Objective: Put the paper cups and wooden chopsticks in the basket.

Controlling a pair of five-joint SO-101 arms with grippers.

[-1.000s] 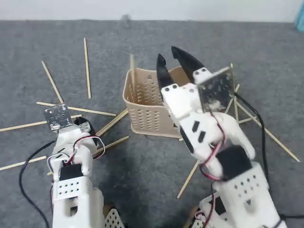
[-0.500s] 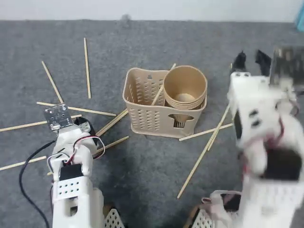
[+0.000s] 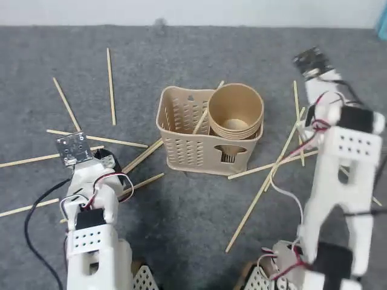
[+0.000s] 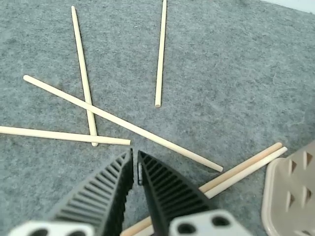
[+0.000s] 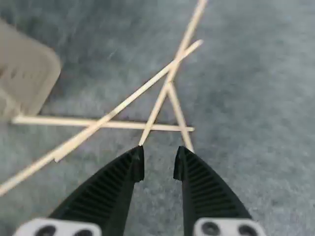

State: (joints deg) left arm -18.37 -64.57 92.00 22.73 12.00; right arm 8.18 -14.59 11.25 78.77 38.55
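Change: the right arm (image 3: 338,157), over the basket a second ago, now stands at the right edge of the frame. The left arm (image 3: 91,199) has kept its place at lower left.
Cups: a stack of tan paper cups (image 3: 236,112) sits upright in the right half of the beige slotted plastic basket (image 3: 181,145) at centre frame. One wooden chopstick (image 3: 204,113) leans inside beside the stack.
Loose chopsticks (image 3: 110,84): pale wooden sticks scattered on the grey carpet (image 3: 181,229), left and right of the basket.
Left gripper (image 4: 135,162): black jaws together and empty, over crossed sticks near a basket corner.
Right gripper (image 5: 158,164): jaws slightly apart and empty, above crossing sticks.
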